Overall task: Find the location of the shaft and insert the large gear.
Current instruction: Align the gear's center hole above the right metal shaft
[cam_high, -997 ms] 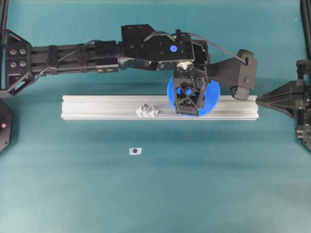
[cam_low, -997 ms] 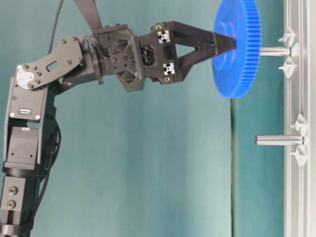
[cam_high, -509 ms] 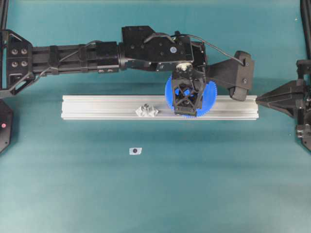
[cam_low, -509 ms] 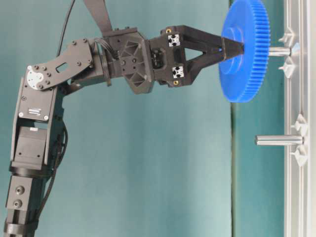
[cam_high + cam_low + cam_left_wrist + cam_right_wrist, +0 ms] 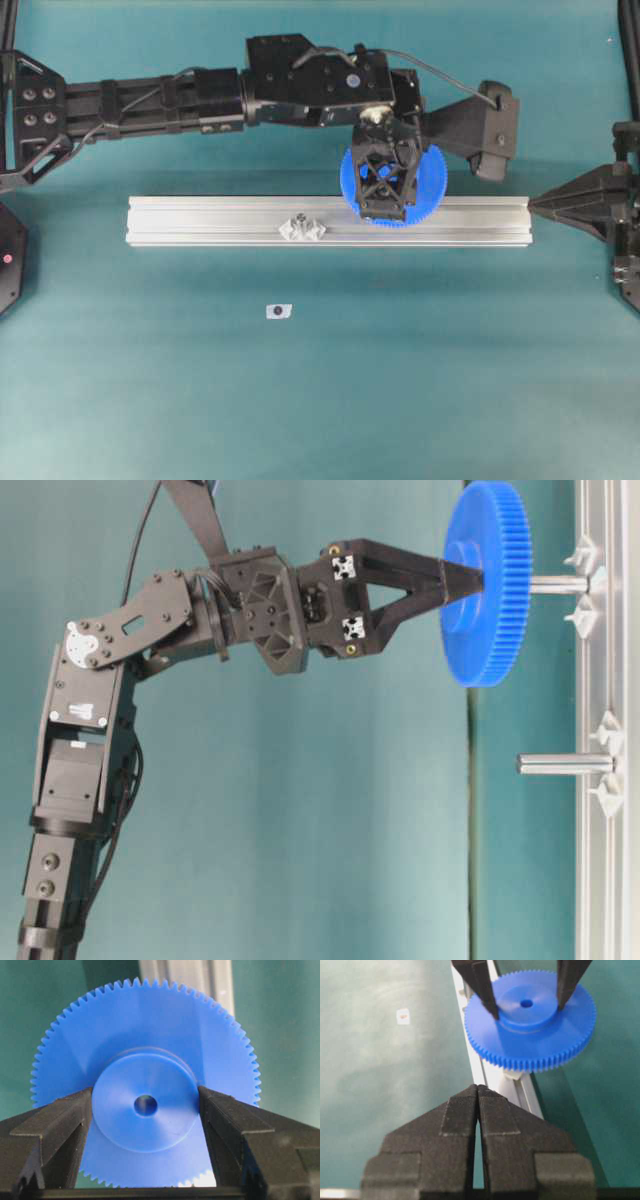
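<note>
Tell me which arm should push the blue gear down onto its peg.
Left. Its claw grips the blue gear by the hub, right at the tip of the peg on the rail. The right claw is shut, holds nothing and sits off the rail's end.

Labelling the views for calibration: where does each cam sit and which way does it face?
Overhead: above, looking straight down at the table and rail; both arms show.
Table-level: low side view, turned sideways; left arm, gear, shaft.
Left wrist: behind the left gripper, facing the gear's hub; both fingers show.
Right wrist: behind the shut right gripper, looking along the rail.
Shared: every view shows the gear.
</note>
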